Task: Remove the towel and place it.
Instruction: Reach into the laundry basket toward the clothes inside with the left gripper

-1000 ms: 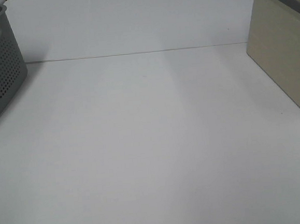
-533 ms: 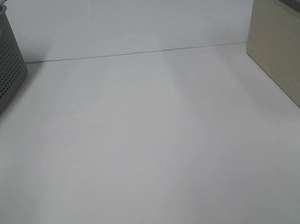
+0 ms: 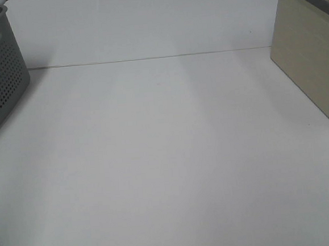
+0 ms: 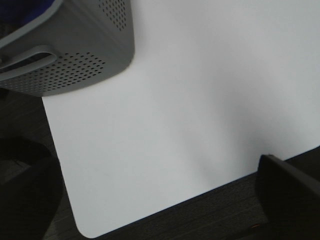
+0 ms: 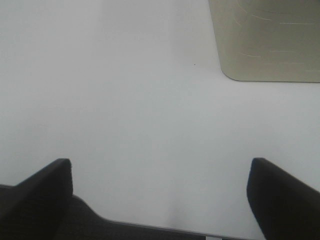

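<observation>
Left pincer (image 4: 150, 170) and right pincer (image 5: 159, 165), we note, gape wide and empty over the table (image 3: 167, 157); the towel (image 4: 27, 9) lies inside the grey basket (image 4: 75, 75).

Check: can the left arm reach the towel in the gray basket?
Probably yes: the towel shows inside the basket, the left fingers are open, and only bare table lies between.
</observation>
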